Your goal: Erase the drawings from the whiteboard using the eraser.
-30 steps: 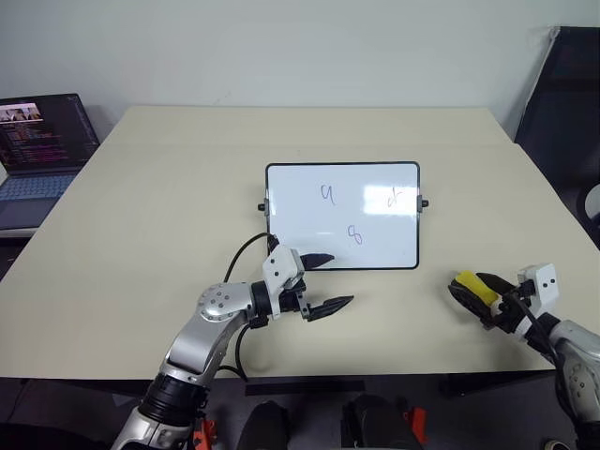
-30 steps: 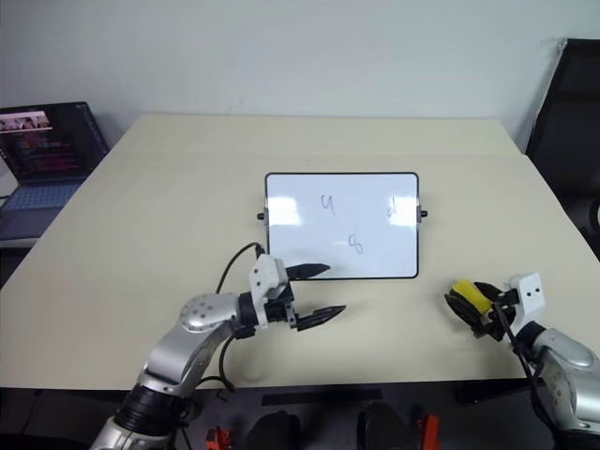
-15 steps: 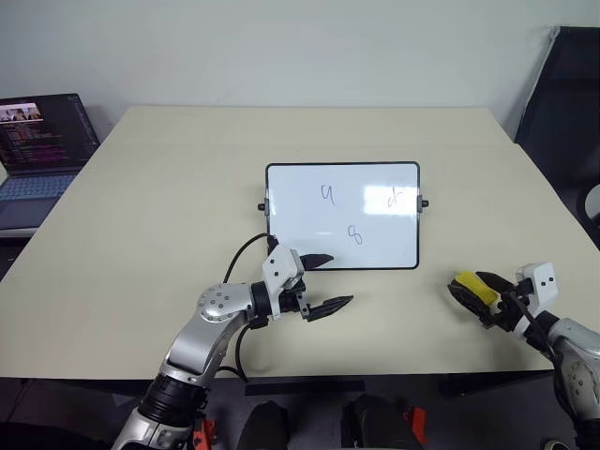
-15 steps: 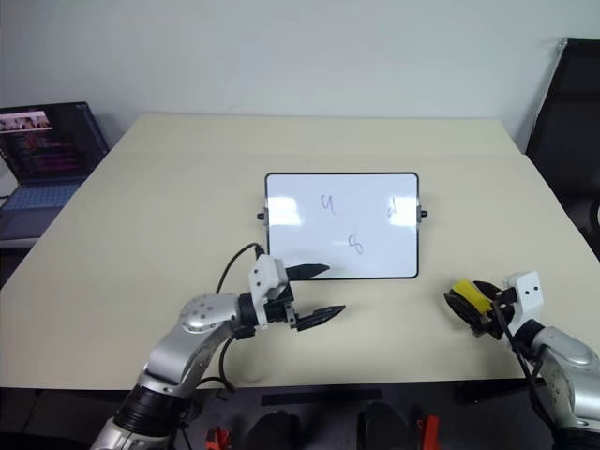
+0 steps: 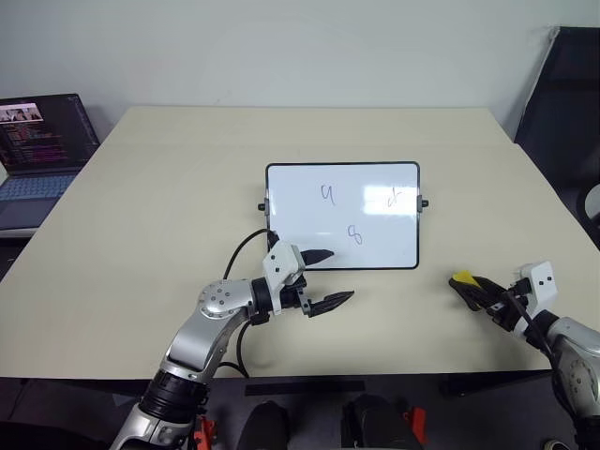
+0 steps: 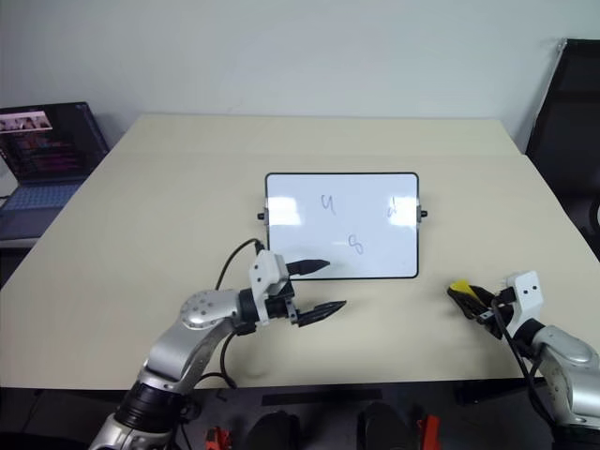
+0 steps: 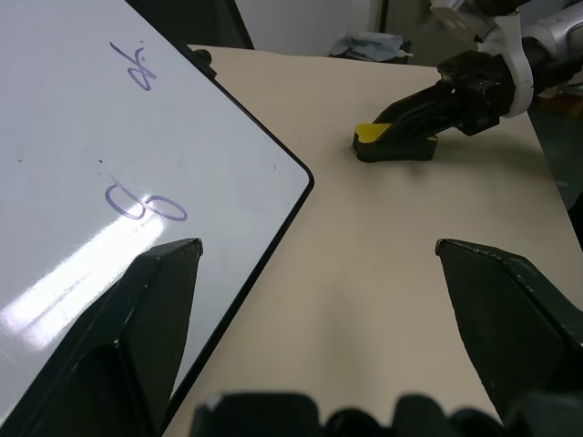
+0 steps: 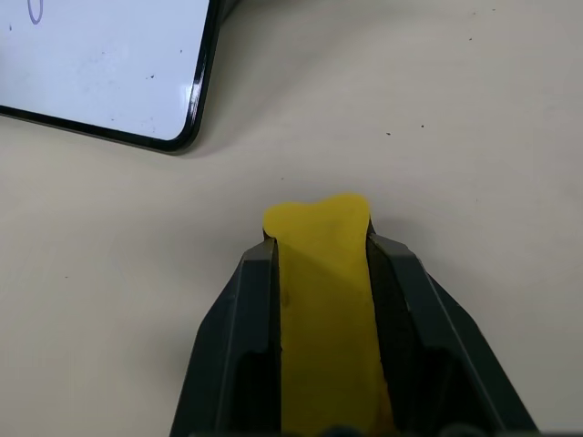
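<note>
Right, from the head cameras, the small glossy white whiteboard (image 5: 342, 216) with its thin black frame lies flat in the middle of the pale beige table (image 5: 150, 197), and the three thin dark-blue handwritten drawings (image 5: 354, 234) are on it, unerased. The left gripper (image 5: 324, 280) hangs by the board's near left corner, its two black fingers spread wide with nothing between them; one finger reaches over the frame's edge. Off to the right, well apart from the board, the right gripper (image 5: 469, 286) is clamped on the small bright yellow eraser (image 5: 460, 278), low over the tabletop. An open dark laptop (image 5: 42, 155) sits on a separate surface at far left.

In the left wrist view, the board's corner lies between the parted fingers (image 7: 137, 319), with the eraser beyond.

The right wrist view shows the eraser (image 8: 323, 300) squeezed between both fingers (image 8: 246, 319), its tip poking out toward the board's corner.
</note>
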Controlling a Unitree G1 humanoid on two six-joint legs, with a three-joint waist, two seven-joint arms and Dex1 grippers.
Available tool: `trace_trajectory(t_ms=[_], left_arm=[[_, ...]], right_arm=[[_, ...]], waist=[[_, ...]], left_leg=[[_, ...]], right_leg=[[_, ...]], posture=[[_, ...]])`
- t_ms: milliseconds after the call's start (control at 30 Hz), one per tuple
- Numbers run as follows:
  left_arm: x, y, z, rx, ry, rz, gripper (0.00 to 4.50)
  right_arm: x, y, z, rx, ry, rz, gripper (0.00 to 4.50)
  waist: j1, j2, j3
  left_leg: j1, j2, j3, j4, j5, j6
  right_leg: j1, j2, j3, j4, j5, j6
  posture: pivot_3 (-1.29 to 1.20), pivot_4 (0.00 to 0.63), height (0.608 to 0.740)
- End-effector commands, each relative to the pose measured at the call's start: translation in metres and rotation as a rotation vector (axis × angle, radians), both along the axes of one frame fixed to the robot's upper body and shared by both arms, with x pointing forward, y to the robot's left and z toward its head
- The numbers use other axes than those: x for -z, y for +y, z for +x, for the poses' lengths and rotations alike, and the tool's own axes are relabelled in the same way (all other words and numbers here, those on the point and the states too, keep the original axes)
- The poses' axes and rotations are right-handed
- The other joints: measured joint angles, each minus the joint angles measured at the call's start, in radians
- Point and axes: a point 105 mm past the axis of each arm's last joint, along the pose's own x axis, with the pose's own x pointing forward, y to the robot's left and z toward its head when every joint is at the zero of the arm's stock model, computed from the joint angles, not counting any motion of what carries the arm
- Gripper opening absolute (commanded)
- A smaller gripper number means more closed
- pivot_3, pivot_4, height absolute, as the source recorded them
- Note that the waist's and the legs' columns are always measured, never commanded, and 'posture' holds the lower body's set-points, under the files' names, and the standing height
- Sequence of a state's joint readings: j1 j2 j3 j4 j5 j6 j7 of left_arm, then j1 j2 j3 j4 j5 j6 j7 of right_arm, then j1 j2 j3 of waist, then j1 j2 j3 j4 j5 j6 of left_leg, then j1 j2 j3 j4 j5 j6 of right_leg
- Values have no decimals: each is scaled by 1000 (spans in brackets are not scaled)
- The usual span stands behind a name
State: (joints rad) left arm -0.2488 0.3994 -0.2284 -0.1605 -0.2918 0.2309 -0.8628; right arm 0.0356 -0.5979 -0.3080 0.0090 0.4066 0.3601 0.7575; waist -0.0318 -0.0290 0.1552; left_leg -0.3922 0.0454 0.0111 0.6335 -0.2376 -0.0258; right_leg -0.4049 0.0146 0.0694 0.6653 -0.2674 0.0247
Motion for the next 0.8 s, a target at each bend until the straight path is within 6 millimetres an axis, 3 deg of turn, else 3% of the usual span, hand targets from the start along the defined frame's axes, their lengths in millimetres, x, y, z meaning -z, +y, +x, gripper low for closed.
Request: trace_trajectory(t_ms=[33,333,533,800], left_arm=[[-20,0,0,8,-70,-26,4500],[-20,-9,-3,-1,-75,-48,4500],[-13,0,25,-195,-149,16,4500],[-19,6,49,-306,-252,43,4500]], right_arm=[[-9,-4,4,14,-45,-21,991],[-22,0,9,42,-139,-19,991],[-43,14,17,46,-261,-59,991],[-84,41,39,85,-431,-20,991]], waist=[[0,0,0],[0,0,0],[0,0,0],[0,0,0]], left_leg=[[0,0,0,0,0,0],[0,0,0,0,0,0],[0,0,0,1,0,0],[0,0,0,3,0,0]], right_leg=[[0,0,0,0,0,0],[0,0,0,0,0,0],[0,0,1,1,0,0],[0,0,0,2,1,1]], posture=[[0,150,740],[0,150,740],[0,150,740],[0,150,740]])
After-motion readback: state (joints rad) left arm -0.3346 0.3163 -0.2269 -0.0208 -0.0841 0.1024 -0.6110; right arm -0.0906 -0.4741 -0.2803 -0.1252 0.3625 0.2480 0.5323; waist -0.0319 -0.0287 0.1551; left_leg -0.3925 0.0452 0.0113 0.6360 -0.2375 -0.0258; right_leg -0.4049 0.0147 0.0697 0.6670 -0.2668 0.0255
